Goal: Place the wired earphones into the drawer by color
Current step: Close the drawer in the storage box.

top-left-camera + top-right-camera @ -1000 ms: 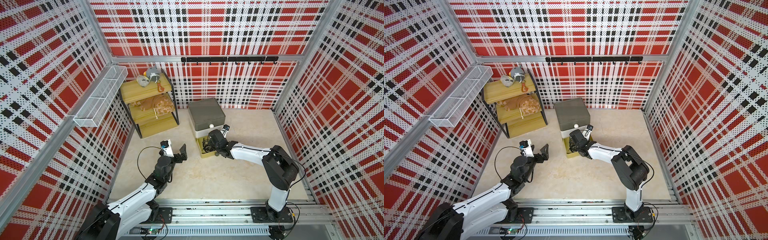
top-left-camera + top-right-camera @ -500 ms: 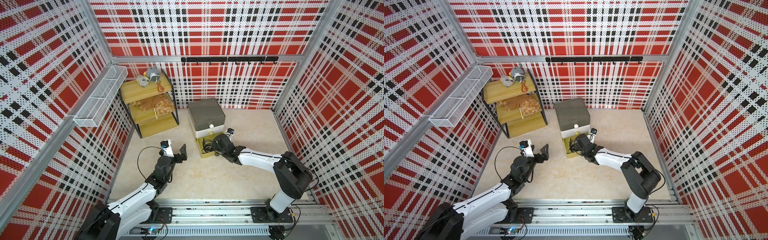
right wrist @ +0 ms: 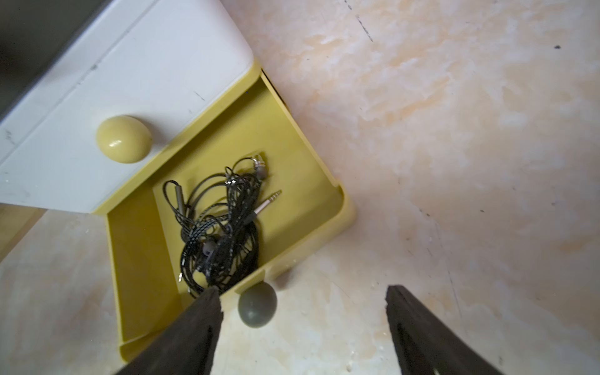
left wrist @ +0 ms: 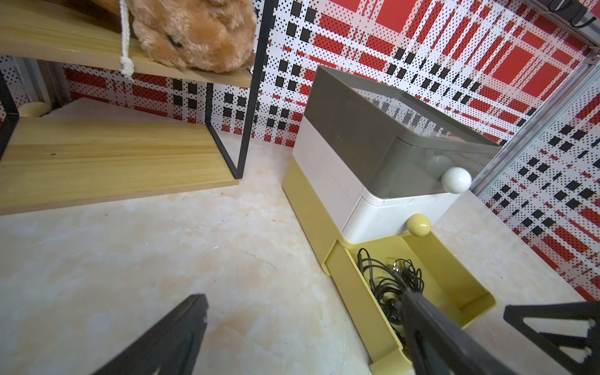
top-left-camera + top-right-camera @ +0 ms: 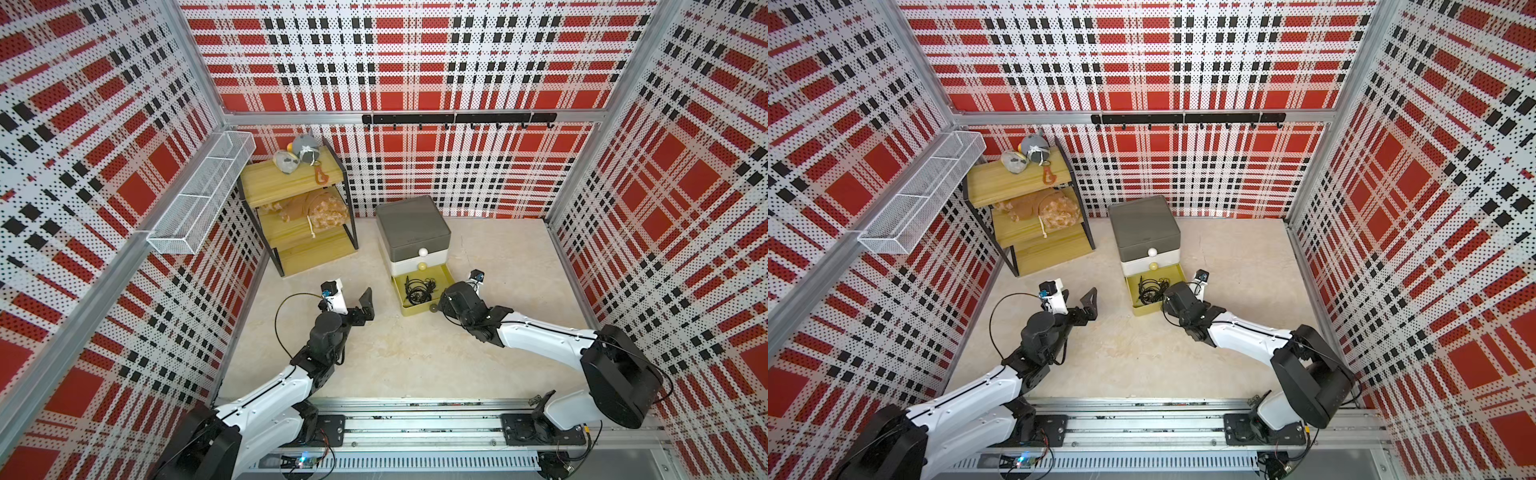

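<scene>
Our white-and-black left arm point(image 5: 266, 395) reaches forward from its base, elbow bent, wrist lifted. Its black two-fingered left gripper point(image 4: 302, 297) stands spread wide and holds nothing. Our white-and-black right arm point(image 5: 540, 336) stretches low, forward and inward toward our left side, wrist tipped downward. Its black two-fingered right gripper point(image 3: 302, 292) has jaws parted, with nothing clamped between them.

A pale marbled bench point(image 5: 415, 353) is enclosed by perforated walls point(image 5: 415, 62) printed in red, black and white plaid. A black-framed wooden shelf point(image 5: 270, 187) is set near a wall-mounted white wire basket point(image 5: 199, 195).
</scene>
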Controlling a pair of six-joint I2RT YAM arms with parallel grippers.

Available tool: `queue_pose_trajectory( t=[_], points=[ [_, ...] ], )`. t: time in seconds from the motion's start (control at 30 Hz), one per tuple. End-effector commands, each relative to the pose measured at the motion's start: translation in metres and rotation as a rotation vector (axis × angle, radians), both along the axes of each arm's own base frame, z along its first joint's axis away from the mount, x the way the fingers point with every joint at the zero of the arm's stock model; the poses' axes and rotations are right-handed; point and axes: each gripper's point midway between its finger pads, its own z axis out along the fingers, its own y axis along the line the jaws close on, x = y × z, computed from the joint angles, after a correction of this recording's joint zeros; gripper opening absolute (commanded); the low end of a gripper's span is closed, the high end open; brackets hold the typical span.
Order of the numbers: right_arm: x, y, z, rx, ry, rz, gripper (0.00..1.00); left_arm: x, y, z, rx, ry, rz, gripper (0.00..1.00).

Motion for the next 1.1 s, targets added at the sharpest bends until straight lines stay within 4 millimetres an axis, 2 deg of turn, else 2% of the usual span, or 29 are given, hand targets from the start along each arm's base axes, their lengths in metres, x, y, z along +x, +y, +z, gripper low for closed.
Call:
queue_pose_trajectory(
  t=[0.0,0.23,0.63,1.07],
  points=[
    [-0.007,-0.013,-0.003,-0.011,0.014,-0.036,0.86,0.001,0.004,0.000,-0.005,-0.009,0.012,0.99],
    [-0.012,-0.015,-0.014,0.002,0.040,-0.055,0.86,0.001,0.003,0.000,-0.007,-0.008,0.011,0.99],
    [-0.002,0.002,-0.027,0.024,0.075,-0.042,0.86,0.001,0.003,0.000,-0.006,-0.007,0.009,0.99],
    [0.010,0.018,-0.028,0.061,0.071,-0.024,0.85,0.001,0.003,0.000,-0.006,-0.007,0.010,0.99]
  ],
)
